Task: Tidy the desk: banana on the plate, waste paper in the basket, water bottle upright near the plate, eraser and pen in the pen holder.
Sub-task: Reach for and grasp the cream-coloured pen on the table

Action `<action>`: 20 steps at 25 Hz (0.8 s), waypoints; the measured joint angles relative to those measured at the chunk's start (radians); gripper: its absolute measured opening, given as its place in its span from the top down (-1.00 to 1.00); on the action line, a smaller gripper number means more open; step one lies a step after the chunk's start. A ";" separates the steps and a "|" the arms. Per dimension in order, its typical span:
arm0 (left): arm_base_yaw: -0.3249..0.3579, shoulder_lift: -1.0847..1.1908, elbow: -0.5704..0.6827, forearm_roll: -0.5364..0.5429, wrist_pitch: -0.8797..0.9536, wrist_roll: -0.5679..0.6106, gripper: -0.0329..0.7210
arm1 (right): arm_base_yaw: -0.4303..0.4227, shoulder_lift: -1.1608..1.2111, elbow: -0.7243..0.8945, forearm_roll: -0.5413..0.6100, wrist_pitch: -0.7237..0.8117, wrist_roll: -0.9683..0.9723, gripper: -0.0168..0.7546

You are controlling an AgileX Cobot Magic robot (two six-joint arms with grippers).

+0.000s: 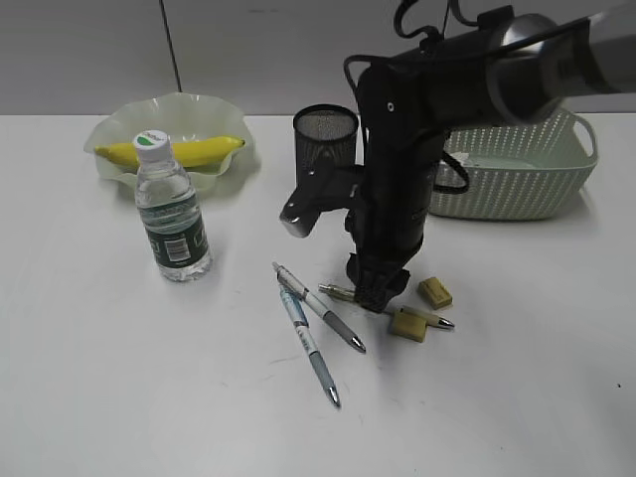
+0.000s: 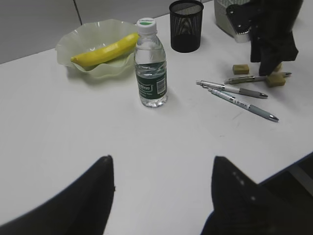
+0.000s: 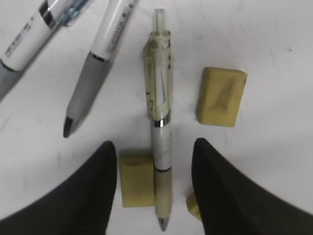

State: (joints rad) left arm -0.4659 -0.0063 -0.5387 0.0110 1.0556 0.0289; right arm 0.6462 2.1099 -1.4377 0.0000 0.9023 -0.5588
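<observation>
Right fingers [image 3: 93, 196] parted astride pen [image 3: 160, 147], eraser [image 3: 138, 180] between.

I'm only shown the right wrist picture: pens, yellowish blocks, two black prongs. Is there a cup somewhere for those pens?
Observer: Yes. A black mesh pen holder stands upright just beyond the right gripper.
Operator: Any banana around?
Observer: The banana lies in the wavy green plate, far left.
Operator: And is the bottle knocked over?
Observer: No, the water bottle stands upright in front of the plate.
</observation>
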 joint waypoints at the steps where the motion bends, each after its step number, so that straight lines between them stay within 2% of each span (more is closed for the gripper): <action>1: 0.000 0.000 0.000 0.000 0.000 0.000 -0.33 | 0.000 0.006 -0.001 0.011 -0.005 -0.003 -0.09; 11: 0.000 0.000 0.000 0.000 0.000 0.000 -0.33 | 0.000 0.067 -0.001 0.025 -0.107 -0.011 -0.08; 18: 0.000 0.000 0.000 0.000 0.000 0.000 -0.28 | 0.000 0.093 -0.008 0.018 -0.121 -0.012 0.00; 20: 0.000 0.000 0.000 0.000 0.000 0.000 -0.28 | 0.000 0.098 -0.016 0.019 -0.109 -0.012 0.07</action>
State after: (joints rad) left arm -0.4659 -0.0063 -0.5387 0.0110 1.0556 0.0289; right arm 0.6462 2.2083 -1.4536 0.0188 0.7933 -0.5709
